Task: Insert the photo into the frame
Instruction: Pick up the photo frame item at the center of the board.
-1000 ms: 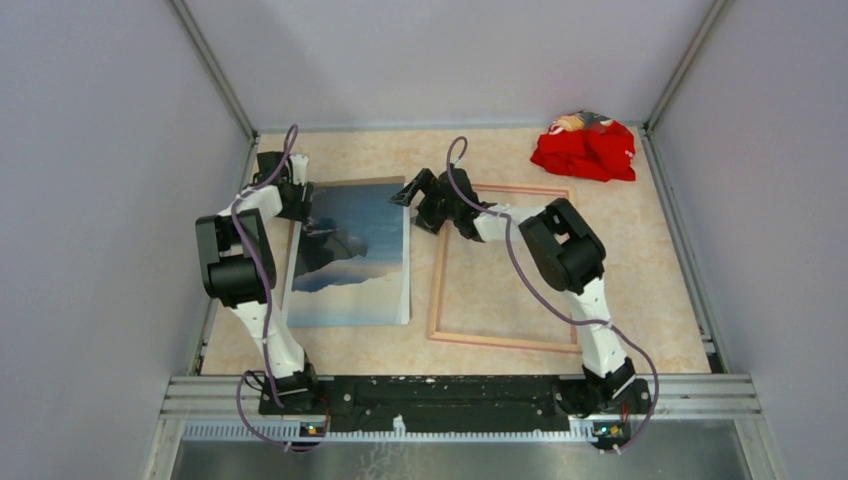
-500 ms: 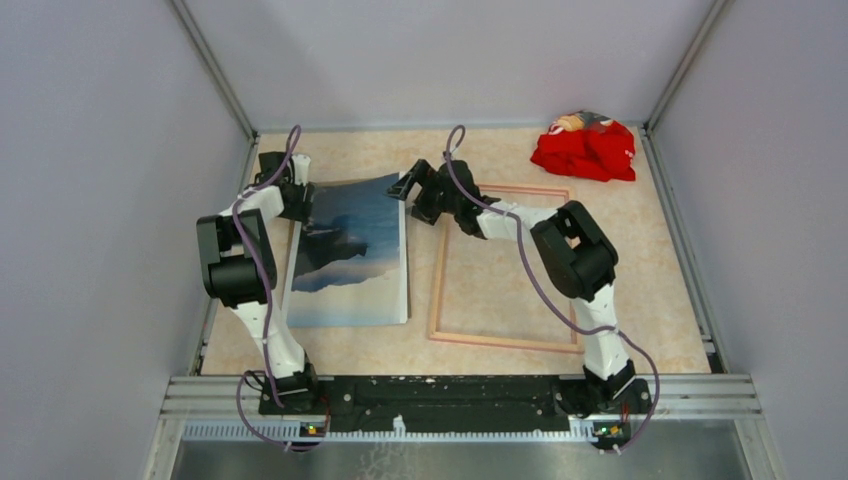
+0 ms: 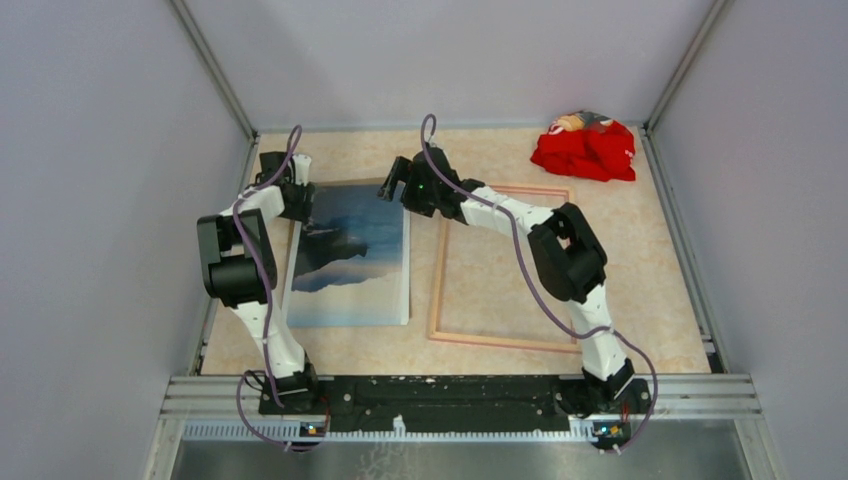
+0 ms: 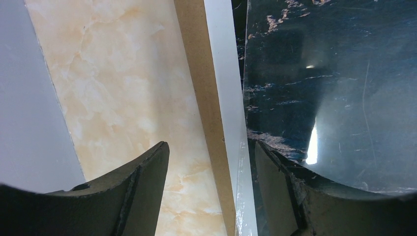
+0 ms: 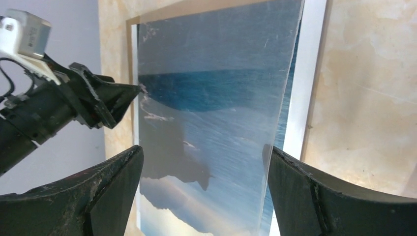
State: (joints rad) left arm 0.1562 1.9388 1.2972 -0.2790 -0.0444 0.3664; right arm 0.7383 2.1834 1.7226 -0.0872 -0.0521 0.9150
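Two pairs of jaws stand at the far edge of the photo [image 3: 350, 255], one at each far corner. The photo lies picture side up on the table [image 3: 620, 300], with the frame [image 3: 437, 290] flat just beside it on the right and a bare strip of table between them. Beyond the frame's far right corner sits a red cloth [image 3: 585, 150], well apart from both arms. The enclosure wall runs close along the left arm's outer side, leaving little room there.

The left gripper [image 3: 303, 196] points across the photo's far left corner. Its fingers [image 4: 142, 191] stand apart and grip nothing. Between them run a brown backing board [image 4: 194, 73] edge, a white strip [image 4: 223, 73] and the glossy dark sheet edge, which lies close to the right-hand finger.

The right arm stretches far forward and leftward over the frame's far left corner. The right gripper [image 3: 392, 186] hovers by the photo's far right corner with its jaws spread wide, holding nothing. The photo's right edge runs away from a spot just inside the right-hand finger.

Glare and scratches blur the sheet's surface. I cannot tell whether that edge is raised off the white strip, or whether either fingertip touches the sheet.
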